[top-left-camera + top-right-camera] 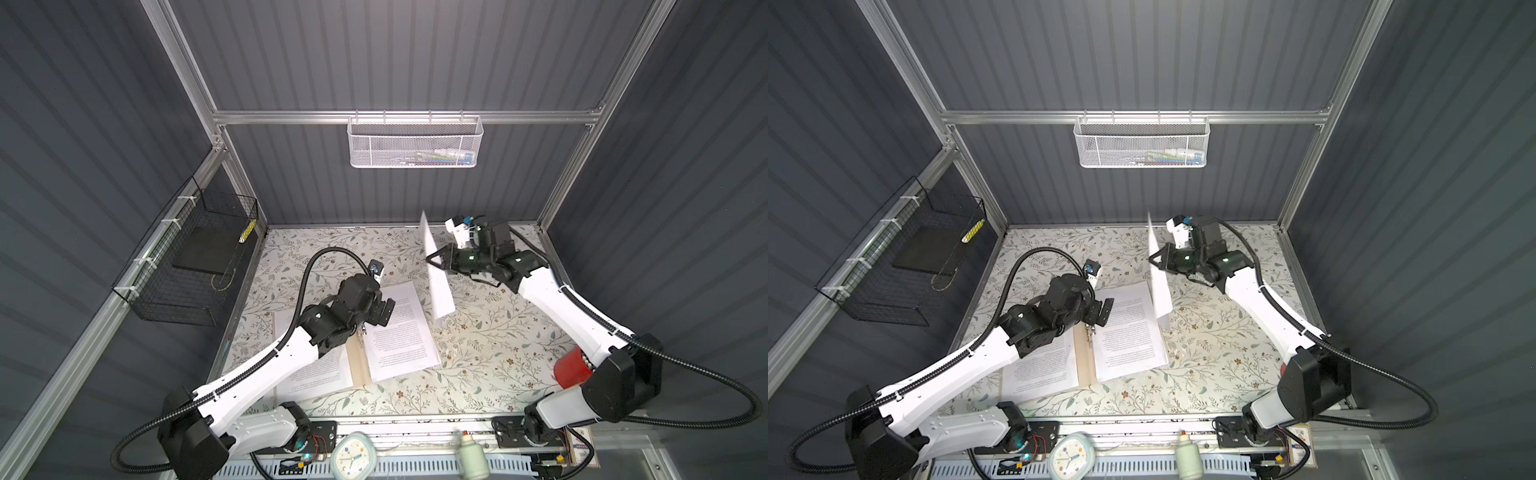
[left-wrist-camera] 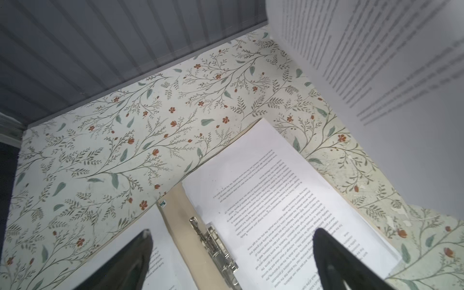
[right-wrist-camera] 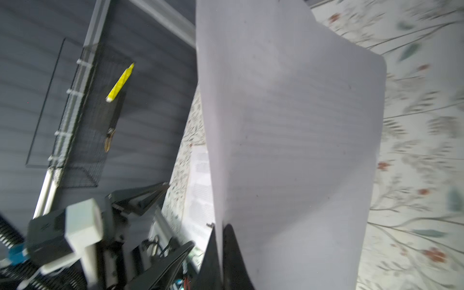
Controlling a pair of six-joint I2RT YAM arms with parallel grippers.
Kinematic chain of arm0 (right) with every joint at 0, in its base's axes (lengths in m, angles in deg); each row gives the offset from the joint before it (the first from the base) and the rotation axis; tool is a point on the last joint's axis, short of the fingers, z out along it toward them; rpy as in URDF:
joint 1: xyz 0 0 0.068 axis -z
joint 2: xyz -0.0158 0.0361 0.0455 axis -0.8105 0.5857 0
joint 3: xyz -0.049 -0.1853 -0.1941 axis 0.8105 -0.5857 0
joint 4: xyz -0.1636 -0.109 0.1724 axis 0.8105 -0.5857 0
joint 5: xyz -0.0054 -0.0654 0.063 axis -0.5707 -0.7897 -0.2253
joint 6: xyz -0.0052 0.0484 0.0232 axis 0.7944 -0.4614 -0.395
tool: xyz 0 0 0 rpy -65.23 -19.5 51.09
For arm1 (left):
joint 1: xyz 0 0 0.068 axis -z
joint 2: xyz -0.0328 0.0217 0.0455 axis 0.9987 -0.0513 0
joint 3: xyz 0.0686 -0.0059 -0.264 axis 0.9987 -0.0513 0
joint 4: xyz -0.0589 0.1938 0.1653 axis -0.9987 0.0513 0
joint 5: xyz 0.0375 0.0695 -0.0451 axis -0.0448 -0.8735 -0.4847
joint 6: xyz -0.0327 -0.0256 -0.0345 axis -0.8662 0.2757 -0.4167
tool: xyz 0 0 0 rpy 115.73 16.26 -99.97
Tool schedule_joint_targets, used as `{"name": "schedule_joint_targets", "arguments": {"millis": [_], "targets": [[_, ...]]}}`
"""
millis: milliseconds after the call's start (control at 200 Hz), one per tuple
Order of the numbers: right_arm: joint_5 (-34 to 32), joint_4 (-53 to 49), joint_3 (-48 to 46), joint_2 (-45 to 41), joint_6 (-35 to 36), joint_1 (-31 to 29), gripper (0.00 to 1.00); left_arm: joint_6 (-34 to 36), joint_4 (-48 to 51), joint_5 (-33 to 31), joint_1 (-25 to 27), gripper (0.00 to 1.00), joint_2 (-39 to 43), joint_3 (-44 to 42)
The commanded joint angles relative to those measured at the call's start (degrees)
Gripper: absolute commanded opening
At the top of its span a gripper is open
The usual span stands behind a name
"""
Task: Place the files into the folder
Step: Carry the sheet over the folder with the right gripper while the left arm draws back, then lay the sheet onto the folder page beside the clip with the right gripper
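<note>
Right gripper [image 1: 433, 262] pinches one printed sheet [image 1: 439, 289], hanging edge-on. Folder [image 1: 358, 361] lies open, lower left of it in both top views; the spread left gripper [image 1: 384, 313] seems nearer.

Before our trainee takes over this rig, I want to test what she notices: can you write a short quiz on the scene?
1. Fill in: the folder lies ___, its metal clip showing.
2. True or false: the left gripper is shut on a sheet.
3. The right gripper holds: A nothing; B the folder; C a lifted sheet.

Key: 1 open; 2 false, its jaws stand wide apart with nothing between them; 3 C.
</note>
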Motion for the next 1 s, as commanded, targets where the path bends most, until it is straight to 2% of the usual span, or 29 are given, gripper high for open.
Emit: {"name": "schedule_joint_targets", "arguments": {"millis": [0, 125, 320, 410, 605, 995], "targets": [[8.52, 5.13, -2.47, 1.66, -4.54, -0.95, 0.0, 0.47, 2.39, -3.99, -0.26, 1.0, 1.51, -1.27], [6.7, 2.02, -6.9, 4.05, 0.72, 1.14, 0.0, -0.05, 3.5, -4.44, -0.25, 1.0, 1.53, -1.44], [2.61, 6.16, -14.43, 12.26, 8.81, 1.8, 0.0, 0.04, 3.81, -2.23, -0.31, 1.0, 0.99, -1.16], [2.16, 11.2, -16.52, 15.99, 7.68, 1.61, 0.0, -0.3, 4.54, -2.11, -0.28, 1.0, 0.45, -0.64], [-0.62, 19.63, -19.8, 18.23, 2.07, 0.85, 0.0, -0.74, 4.95, 0.83, -0.27, 1.0, 0.61, -0.74], [-2.95, 21.32, -22.14, 17.85, -1.87, -2.27, 0.0, -1.01, 5.08, 1.39, -0.38, 1.0, -0.22, -0.74]]}}
